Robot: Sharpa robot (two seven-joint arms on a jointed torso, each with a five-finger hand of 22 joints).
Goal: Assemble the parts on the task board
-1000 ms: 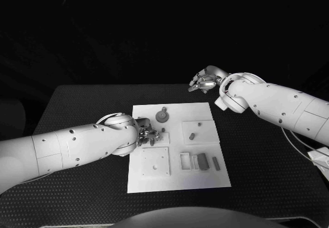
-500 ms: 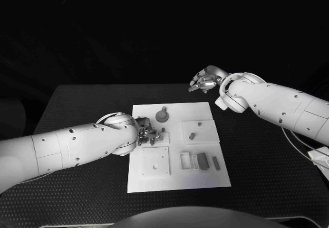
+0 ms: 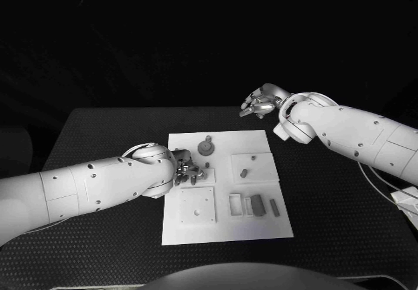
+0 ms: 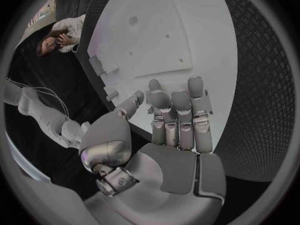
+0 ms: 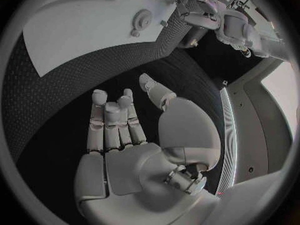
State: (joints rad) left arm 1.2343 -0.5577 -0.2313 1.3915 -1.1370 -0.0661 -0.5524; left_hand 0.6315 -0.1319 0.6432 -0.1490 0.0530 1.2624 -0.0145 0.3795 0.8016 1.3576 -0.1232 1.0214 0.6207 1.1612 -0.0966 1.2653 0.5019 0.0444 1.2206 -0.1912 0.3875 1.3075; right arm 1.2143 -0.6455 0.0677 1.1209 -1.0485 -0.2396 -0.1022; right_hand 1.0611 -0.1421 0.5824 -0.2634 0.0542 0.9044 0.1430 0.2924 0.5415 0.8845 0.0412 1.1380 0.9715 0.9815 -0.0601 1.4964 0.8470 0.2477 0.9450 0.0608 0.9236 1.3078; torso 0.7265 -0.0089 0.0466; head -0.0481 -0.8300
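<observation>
The task board [image 3: 228, 187] lies flat in the middle of the black tabletop [image 3: 104, 133], its long axis running away from the robot, the far end tilted slightly toward the left arm's side. On the board, a round grey part [image 3: 207, 147] sits near the far edge. Nearer the robot than that part, toward the right arm's side, a small grey part [image 3: 244, 173] lies on a raised square plate. At the board's near end, on the right arm's side, two slim grey bars [image 3: 257, 205] and [image 3: 275, 208] lie side by side, their long axes parallel to the board's long sides, with a pale rectangular frame [image 3: 235, 204] just beside them.

The left hand [image 3: 188, 171] is over the board's left edge, close to the round part, fingers bent downward. From the head view I cannot tell whether it touches anything. The left wrist view shows more: the left hand [image 4: 169, 135] has its fingers [image 4: 181, 115] curled and close together, thumb apart, nothing held, with the board's white surface [image 4: 156, 40] beyond them.

The right hand [image 3: 260, 101] is off the board, beyond its far right corner, above the tabletop. In the right wrist view its fingers [image 5: 115, 122] are extended and empty, the dark mat beneath them, and the board [image 5: 87, 25] with the round part [image 5: 142, 20] lies well apart from it.
</observation>
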